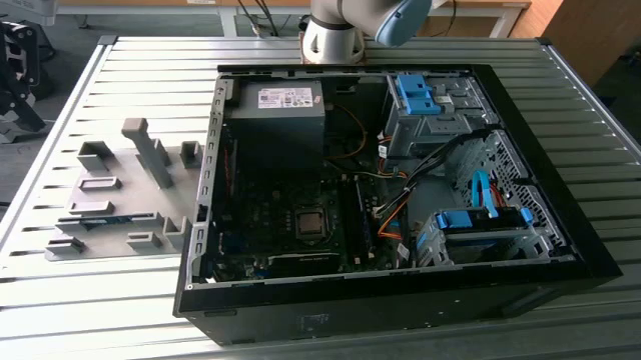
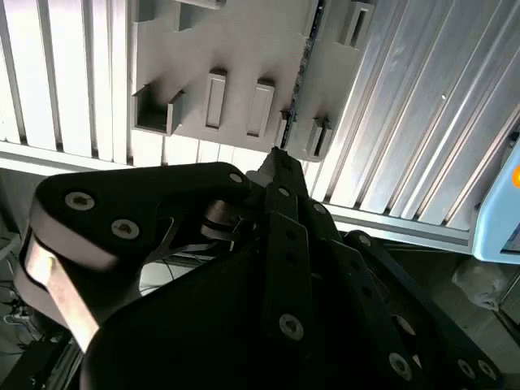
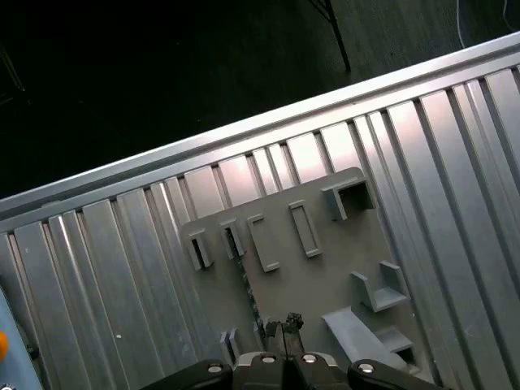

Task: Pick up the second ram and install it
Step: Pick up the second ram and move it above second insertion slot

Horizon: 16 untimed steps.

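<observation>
Black fingers [image 2: 282, 171], pressed together, empty, hover over a grey plastic plate [image 2: 236, 49]. The thin blue-green second ram [image 1: 108, 220] stands in it.

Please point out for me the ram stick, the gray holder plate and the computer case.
ram stick [image 1: 110, 220], exterior view, middle of its long edge.
gray holder plate [image 1: 140, 201], exterior view, bare flat surface.
computer case [image 1: 401, 300], exterior view, near black side wall.

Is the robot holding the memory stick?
No, the memory stick lies in its slot on the grey holder, with the gripper up above it.
</observation>
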Motion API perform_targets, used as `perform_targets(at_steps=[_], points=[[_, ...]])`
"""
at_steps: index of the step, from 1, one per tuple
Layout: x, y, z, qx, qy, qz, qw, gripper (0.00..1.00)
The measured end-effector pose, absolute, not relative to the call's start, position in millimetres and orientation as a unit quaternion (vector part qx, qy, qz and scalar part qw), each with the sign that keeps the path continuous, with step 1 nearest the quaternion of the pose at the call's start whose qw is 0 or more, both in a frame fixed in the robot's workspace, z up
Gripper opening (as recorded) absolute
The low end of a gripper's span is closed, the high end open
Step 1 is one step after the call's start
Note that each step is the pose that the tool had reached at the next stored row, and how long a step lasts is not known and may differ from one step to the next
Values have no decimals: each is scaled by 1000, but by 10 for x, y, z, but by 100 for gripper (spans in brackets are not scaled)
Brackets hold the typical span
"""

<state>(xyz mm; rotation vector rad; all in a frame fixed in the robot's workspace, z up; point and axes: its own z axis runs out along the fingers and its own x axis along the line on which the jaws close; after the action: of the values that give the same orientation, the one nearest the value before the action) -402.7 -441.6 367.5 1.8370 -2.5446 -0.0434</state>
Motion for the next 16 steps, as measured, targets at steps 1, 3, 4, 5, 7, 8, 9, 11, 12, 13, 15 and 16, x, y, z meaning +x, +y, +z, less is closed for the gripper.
perform_targets(at_steps=[1, 3, 4, 5, 7, 8, 9, 11, 12, 13, 15, 16], points=[[-4027, -4416, 3672, 593, -805, -14, 2, 11], [-4027, -4416, 3666, 608, -794, -14, 2, 11], [-4027, -4416, 3663, 615, -789, -14, 2, 11], [-4027, -4416, 3660, 622, -783, -14, 2, 11], [-4027, -4416, 3653, 636, -772, -13, 2, 11], [-4027, -4416, 3649, 643, -766, -13, 3, 11], [-4028, -4416, 3645, 650, -760, -13, 3, 11], [-4027, -4416, 3636, 664, -748, -13, 3, 11], [-4027, -4416, 3631, 670, -742, -13, 3, 11], [-4027, -4416, 3627, 677, -736, -13, 3, 11], [-4028, -4416, 3618, 690, -724, -13, 3, 11], [-4028, -4416, 3615, 697, -717, -13, 4, 11]])
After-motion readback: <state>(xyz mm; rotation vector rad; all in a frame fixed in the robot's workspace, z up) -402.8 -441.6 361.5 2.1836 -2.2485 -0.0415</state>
